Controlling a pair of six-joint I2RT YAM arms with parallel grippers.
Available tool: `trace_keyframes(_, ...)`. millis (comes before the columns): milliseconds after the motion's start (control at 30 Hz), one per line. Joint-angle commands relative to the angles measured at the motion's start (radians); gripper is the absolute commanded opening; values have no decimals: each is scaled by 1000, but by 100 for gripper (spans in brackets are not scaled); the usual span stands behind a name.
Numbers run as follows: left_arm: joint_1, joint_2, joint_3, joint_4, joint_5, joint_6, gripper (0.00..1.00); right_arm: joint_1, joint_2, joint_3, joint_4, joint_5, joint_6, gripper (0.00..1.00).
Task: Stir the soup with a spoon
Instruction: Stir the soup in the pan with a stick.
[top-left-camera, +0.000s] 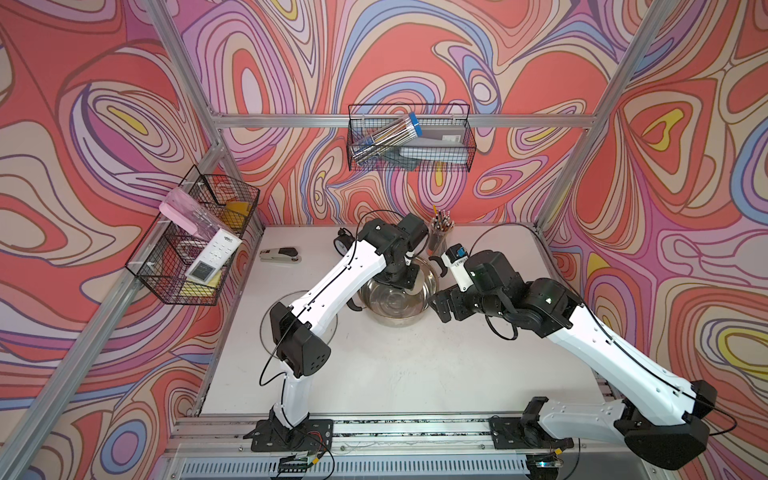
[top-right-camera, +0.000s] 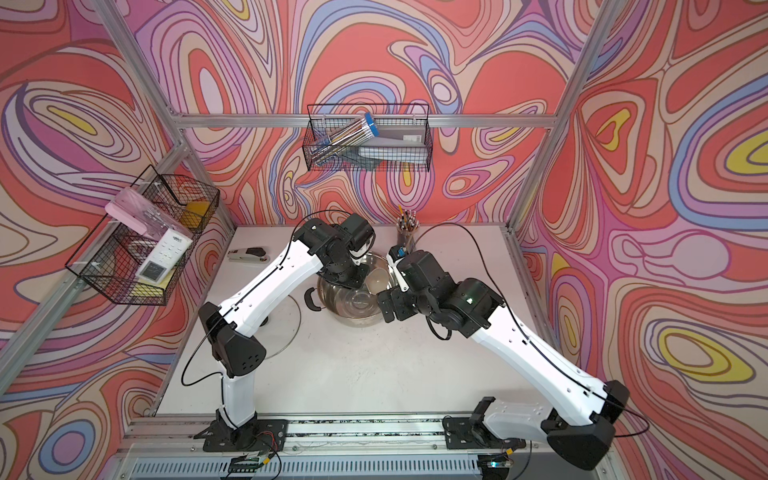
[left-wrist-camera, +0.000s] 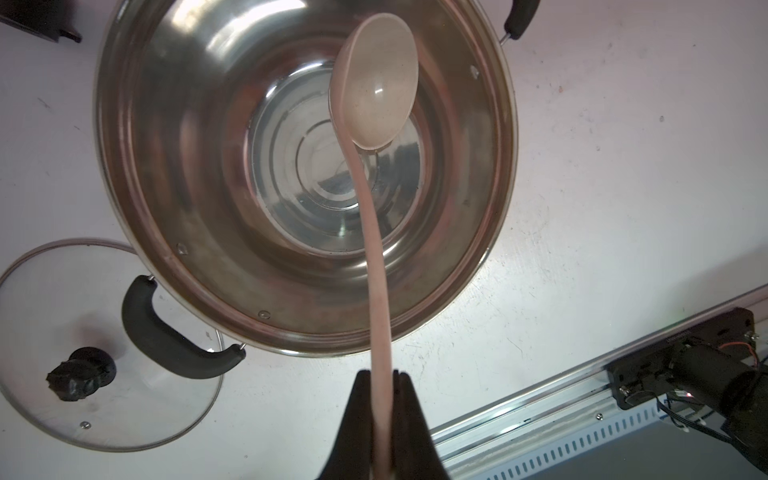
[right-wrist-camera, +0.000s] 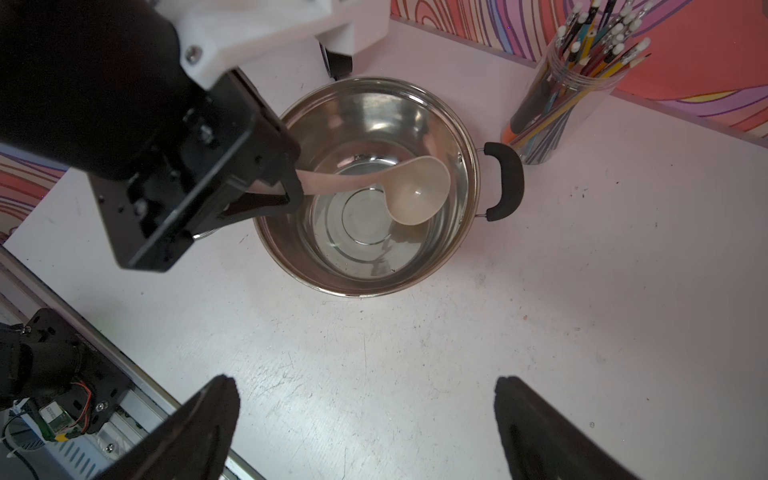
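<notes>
A: Surface and room, near to far?
B: 6 o'clock: aluminium rail (top-left-camera: 415, 430) carrying both arm bases. Then the white table (top-left-camera: 395, 365), scuffed and scratched. Glass lid (left-wrist-camera: 124, 415) lies flat at 9 o'clock, knob up, just beside the steel pot (left-wrist-camera: 166, 166), which sits a little past centre toward 12. Stapler (top-left-camera: 280, 254) at 11 and pencil cup (right-wrist-camera: 557, 108) at 1, both near the back edge. Walls (top-left-camera: 124, 124) on three sides have a swirl print in red, pink and lilac, on aluminium framing (top-left-camera: 332, 120). One wire basket (top-left-camera: 178, 297) hangs on the side wall at 10, a second wire basket (top-left-camera: 453, 164) on the back wall at 12.
A: And the spoon (right-wrist-camera: 419, 191)?
B: Cream ladle type, inside the pot. Long axis runs roughly 8 to 2, sloping down from handle to bowl. Bowl end points toward 2, at the pot's side handle nearest the pencil cup. Hollow faces up. Whether the bowl touches the pot floor: can't tell.
A: Jaws?
B: Left gripper (left-wrist-camera: 380, 376) is clenched on the spoon's handle end, above the pot. Right gripper (right-wrist-camera: 368, 384) is spread wide with nothing between the fingers. It hovers over bare table, just beside the pot at 4.
</notes>
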Motion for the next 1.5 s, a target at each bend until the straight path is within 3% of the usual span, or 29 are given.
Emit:
trace_keyframes(0, -7, -62, -59, 12, 55, 15, 0, 3, 8, 10, 6, 3, -8, 98)
trace_keyframes(200, -7, -151, -167, -18, 61, 4, 0, 3, 29, 16, 27, -22, -8, 98)
trace_keyframes(433, -5, -212, -233, -92, -19, -3, 0, 2, 42, 14, 66, -42, -7, 98)
trace_keyframes(967, 56, -131, -80, -125, -216, -12, 0, 3, 62, 19, 81, -24, 9, 98)
trace_keyframes(1200, 56, -71, -9, -71, -191, -17, 0, 3, 35, 21, 45, 4, 14, 98)
trace_keyframes(1467, 35, -14, 51, -15, -81, -22, 0, 3, 3, 10, 25, 28, 27, 98)
